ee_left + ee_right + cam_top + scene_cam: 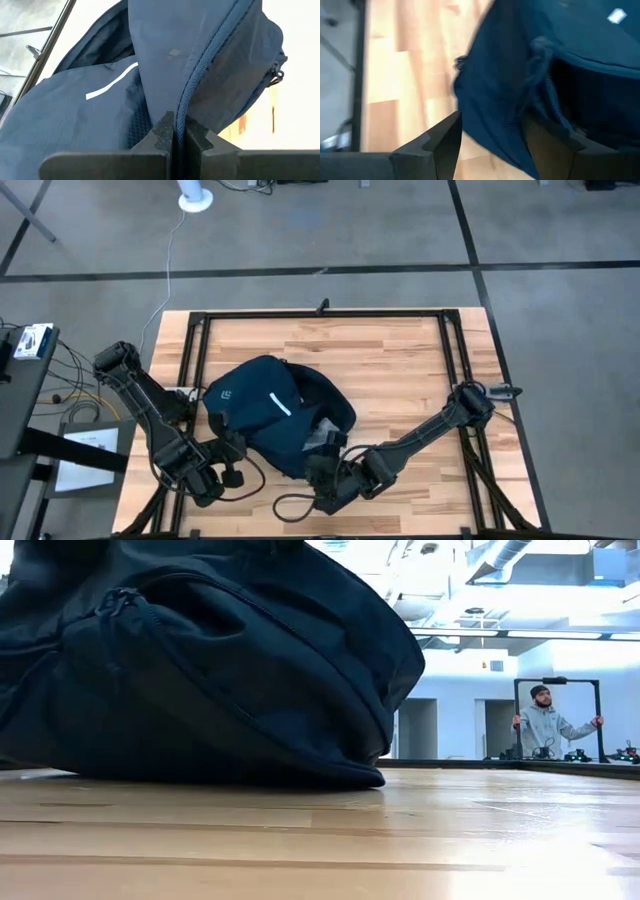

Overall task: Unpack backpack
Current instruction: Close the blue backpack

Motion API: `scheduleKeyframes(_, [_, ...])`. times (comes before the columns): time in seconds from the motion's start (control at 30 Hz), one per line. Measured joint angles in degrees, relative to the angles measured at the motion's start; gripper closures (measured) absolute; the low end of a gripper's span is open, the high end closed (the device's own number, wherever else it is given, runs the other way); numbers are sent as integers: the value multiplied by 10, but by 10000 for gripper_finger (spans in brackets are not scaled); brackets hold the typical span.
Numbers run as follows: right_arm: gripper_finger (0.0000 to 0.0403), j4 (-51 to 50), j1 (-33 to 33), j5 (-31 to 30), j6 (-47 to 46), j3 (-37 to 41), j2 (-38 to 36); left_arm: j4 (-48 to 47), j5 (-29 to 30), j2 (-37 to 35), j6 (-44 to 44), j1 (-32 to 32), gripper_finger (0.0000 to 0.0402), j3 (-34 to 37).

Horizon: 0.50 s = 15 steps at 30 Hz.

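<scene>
The left gripper [179, 137] is clamped tight on a corded edge of the backpack [270, 412], its fingers [162, 132] pressed together with only the piping between them; from overhead it sits at about seven o'clock of the bag. The right gripper [492, 137] stands spread wide at the bag's five o'clock edge, one finger over bare wood, the other against navy fabric and a ridged seam; whether it grips anything cannot be told. Overhead, both grippers merge with the dark cloth and their tips are hard to separate from it.

The backpack lies slumped near the middle of the wooden table [400, 360], toward its front edge, a short white stripe [277, 404] on top. A black frame [452, 345] borders the tabletop, which stands on a grey concrete floor [300, 230].

Only the table-level camera shows the room: the bag [200, 660] fills most of that picture, and beyond it a person [545, 725] stands against white walls, arms out to a dark frame. The left wrist camera shows a zipper pull [276, 75].
</scene>
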<state>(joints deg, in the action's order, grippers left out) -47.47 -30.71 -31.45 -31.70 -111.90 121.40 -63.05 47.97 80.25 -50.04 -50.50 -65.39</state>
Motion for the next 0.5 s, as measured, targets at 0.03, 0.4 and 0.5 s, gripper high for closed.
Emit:
scheduleKeyframes(0.03, [212, -2, 0, -9, -3, 0, 0, 0, 0, 0, 1, 0, 401, 0])
scheduleKeyframes(0.4, [271, 13, 14, -42, -31, -1, 7, -1, -3, 0, 11, 0, 401, 0])
scheduleKeyframes(0.5, [365, 13, 7, -48, -19, 0, 6, -10, -11, 0, 12, 0, 401, 0])
